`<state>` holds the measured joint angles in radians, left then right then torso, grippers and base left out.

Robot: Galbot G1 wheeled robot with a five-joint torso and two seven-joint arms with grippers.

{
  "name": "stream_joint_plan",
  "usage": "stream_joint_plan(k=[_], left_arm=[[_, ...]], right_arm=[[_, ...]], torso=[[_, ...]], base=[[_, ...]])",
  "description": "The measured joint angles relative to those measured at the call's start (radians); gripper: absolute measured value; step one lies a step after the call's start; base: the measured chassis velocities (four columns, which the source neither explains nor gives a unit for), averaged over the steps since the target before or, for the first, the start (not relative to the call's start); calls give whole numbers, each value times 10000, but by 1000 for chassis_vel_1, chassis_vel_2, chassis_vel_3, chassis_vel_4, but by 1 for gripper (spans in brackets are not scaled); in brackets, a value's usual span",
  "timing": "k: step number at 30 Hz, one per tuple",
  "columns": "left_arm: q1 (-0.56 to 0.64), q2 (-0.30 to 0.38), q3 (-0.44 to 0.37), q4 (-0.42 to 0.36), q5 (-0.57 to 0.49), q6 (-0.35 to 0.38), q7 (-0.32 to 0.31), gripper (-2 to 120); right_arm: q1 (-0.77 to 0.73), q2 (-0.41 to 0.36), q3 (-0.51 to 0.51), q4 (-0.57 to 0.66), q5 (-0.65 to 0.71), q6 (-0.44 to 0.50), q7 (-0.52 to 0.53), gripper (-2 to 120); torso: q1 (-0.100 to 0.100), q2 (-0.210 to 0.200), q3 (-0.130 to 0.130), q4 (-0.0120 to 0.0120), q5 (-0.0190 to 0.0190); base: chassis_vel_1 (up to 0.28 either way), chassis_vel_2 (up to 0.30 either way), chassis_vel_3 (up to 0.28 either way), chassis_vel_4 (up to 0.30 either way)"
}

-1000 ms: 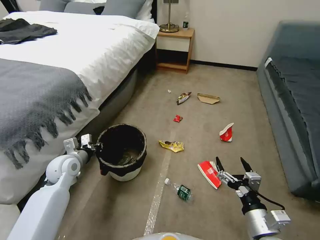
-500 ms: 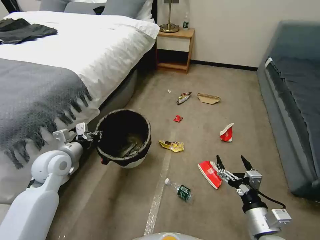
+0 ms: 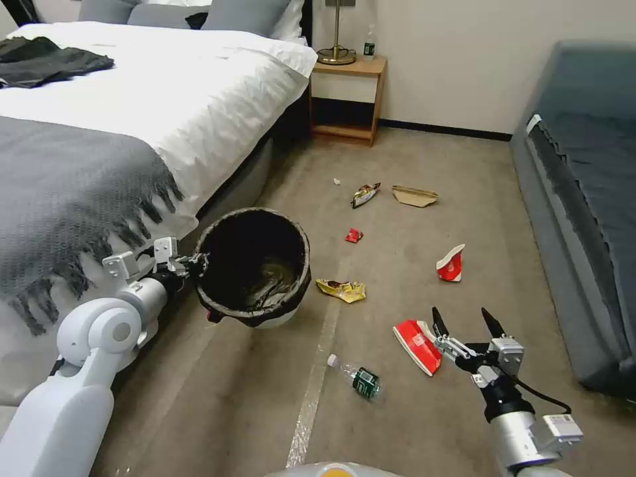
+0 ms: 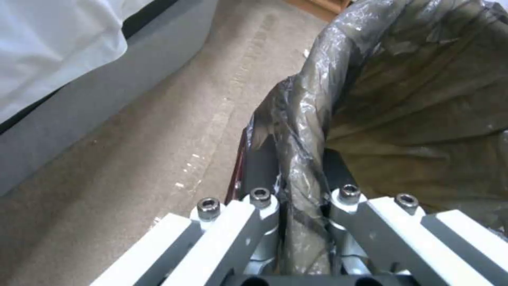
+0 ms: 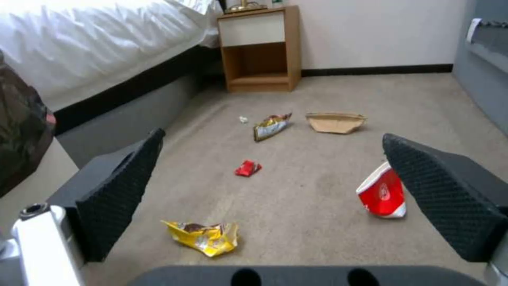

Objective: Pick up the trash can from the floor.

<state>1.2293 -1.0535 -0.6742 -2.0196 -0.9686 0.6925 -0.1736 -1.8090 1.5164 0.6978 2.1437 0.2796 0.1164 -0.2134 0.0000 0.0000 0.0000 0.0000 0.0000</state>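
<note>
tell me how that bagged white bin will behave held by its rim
Probably light: the left pincer carries the round white plastic bin with black liner by one rim edge. It hangs tilted, so may swing. The glossy bag film could slip.

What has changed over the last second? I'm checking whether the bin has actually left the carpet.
The left hand, shut on the rim of the trash can, has raised it off the floor and tilted it; a second ago it stood on the carpet. The right hand stayed open and low, barely shifted. The litter, such as the bottle, lies unmoved.
</note>
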Motion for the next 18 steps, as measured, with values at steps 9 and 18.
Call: stream_joint_plan(k=[9, 18], left_arm=[[12, -65, 63, 29, 0, -23, -11, 4], [6, -100, 47, 90, 9, -36, -49, 4]], right_arm=[[4, -21, 18, 0, 15, -8, -21, 100], [-1, -39, 49, -2, 29, -15, -54, 100]], torso=[[0, 0, 0, 0, 0], [0, 0, 0, 0, 0]], base=[[0, 0, 0, 0], [0, 0, 0, 0]])
